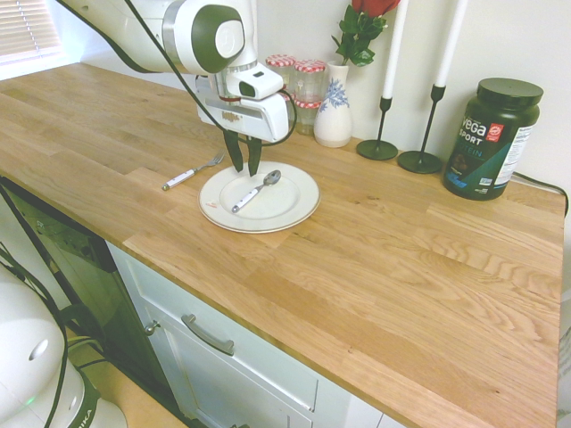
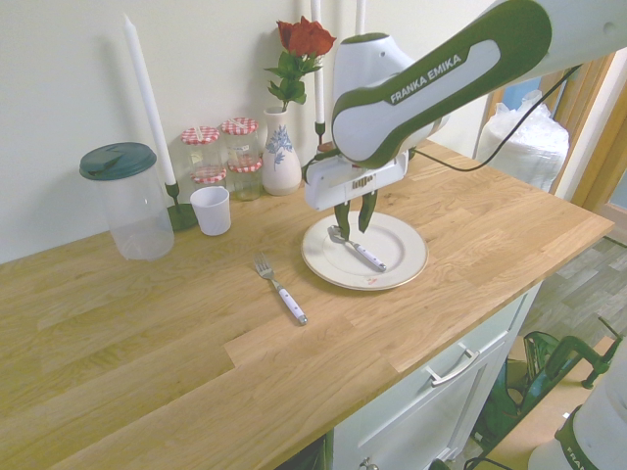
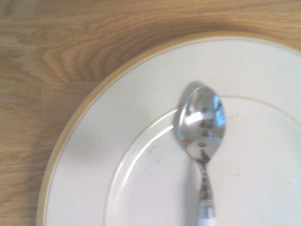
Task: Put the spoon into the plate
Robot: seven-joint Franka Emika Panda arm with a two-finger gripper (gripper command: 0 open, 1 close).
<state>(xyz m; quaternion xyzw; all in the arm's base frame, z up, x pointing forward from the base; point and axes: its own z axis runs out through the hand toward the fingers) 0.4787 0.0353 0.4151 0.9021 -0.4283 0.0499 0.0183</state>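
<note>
The spoon (image 1: pixel 255 192) (image 2: pixel 361 251), silver bowl and white handle, lies flat inside the white plate (image 1: pixel 287 209) (image 2: pixel 404 247) on the wooden counter. Its bowl points toward the wall and rests on the plate's inner ring. My gripper (image 1: pixel 246 169) (image 2: pixel 353 227) hangs just above the spoon's bowl end, over the plate's back part. Its dark fingers stand slightly apart, open, with nothing between them. From the wrist camera I see the spoon's bowl (image 3: pixel 202 125) close up, lying on the plate (image 3: pixel 117 141).
A white-handled fork (image 1: pixel 190 172) (image 2: pixel 281 289) lies on the counter beside the plate. Along the wall stand a vase with a rose (image 1: pixel 335 111), red-lidded jars (image 1: pixel 299 85), three candlesticks (image 1: pixel 379 134), a dark tub (image 1: pixel 492 138), a plastic container (image 2: pixel 127 201) and a white cup (image 2: pixel 211 209).
</note>
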